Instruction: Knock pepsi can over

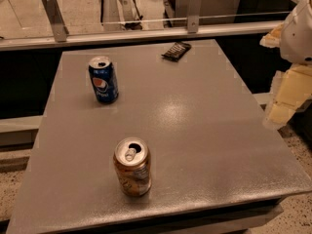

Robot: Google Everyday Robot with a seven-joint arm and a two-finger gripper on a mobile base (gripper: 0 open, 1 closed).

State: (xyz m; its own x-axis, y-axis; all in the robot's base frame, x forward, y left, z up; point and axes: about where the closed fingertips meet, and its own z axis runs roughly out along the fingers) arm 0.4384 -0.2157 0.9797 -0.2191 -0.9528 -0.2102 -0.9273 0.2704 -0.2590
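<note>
Cream-white and pale yellow, the gripper [286,99] hangs at the right edge of the view, just off the right side of the grey table [204,116]. It is far to the right of the pepsi can [103,80] and a little nearer the camera than it. Whether the gripper is released or clenched cannot be told from this angle. It is well apart from everything that stands on the table.

A dark, shiny snack wrapper [176,50] lies flat to the right of the pepsi can and farther back, close to the table's far edge. An orange-gold can [132,167] stands upright nearer the camera than the pepsi can and slightly to its right, well apart from it. Its silver top shows the tab and opening.

The pepsi can itself stands upright on the far left part of the table. Its red-white-blue logo faces the camera and its silver top shows a dark opening. It touches neither the other can nor the wrapper.

Behind the pepsi can, beyond the table's far edge, a pale ledge [122,35] runs across the view. One metal bracket [53,16] rises behind and to the can's left, and another [195,6] stands far to its right.
</note>
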